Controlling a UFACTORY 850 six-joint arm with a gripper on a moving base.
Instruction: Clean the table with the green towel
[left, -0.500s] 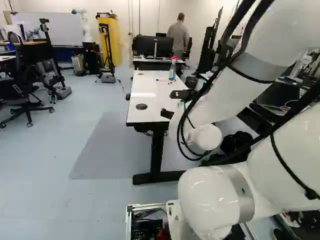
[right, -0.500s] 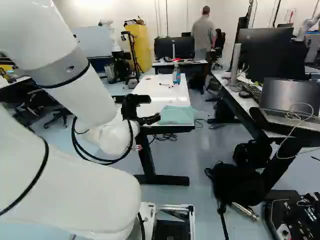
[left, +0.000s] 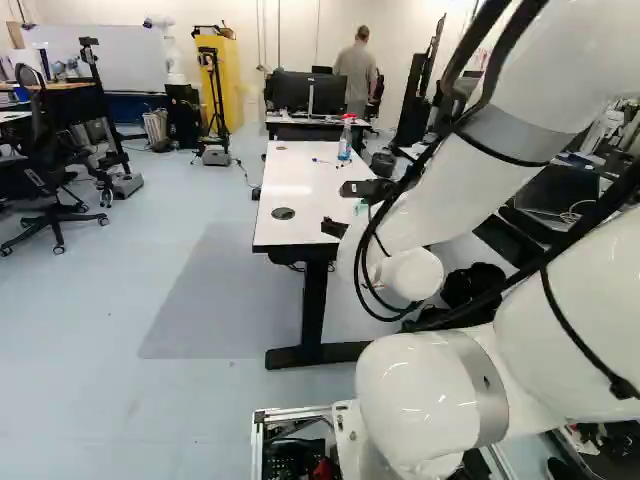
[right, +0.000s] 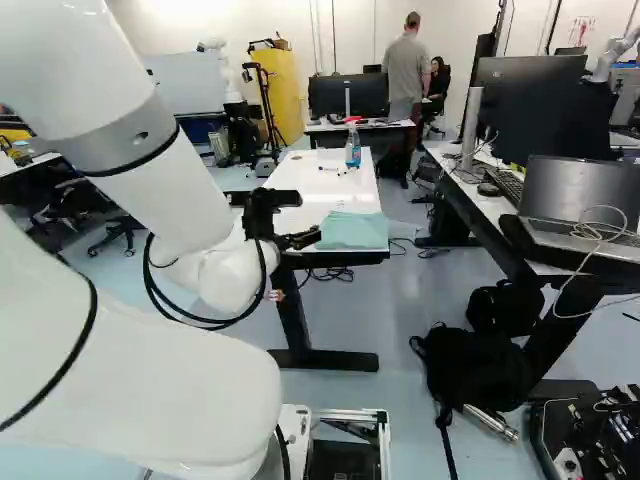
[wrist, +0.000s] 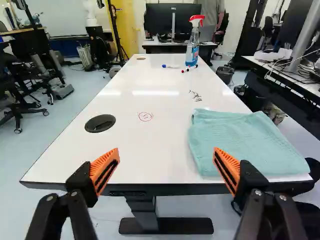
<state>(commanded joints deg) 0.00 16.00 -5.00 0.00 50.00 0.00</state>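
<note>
Gripper (right: 300, 239): was at near edge of the white table (wrist: 150, 165), jaws stood wide apart | green towel (wrist: 235, 142): lay flat on table's near right corner | spray bottle (wrist: 192, 47): stood toward table's far end

The white arm (left: 425, 200) fills the right of the left base view, bent, its lower joint at the foot; the black gripper (right: 310, 217), just left of the right base view's centre, points ahead; its orange pads (wrist: 105, 169) stand wide apart.
</note>
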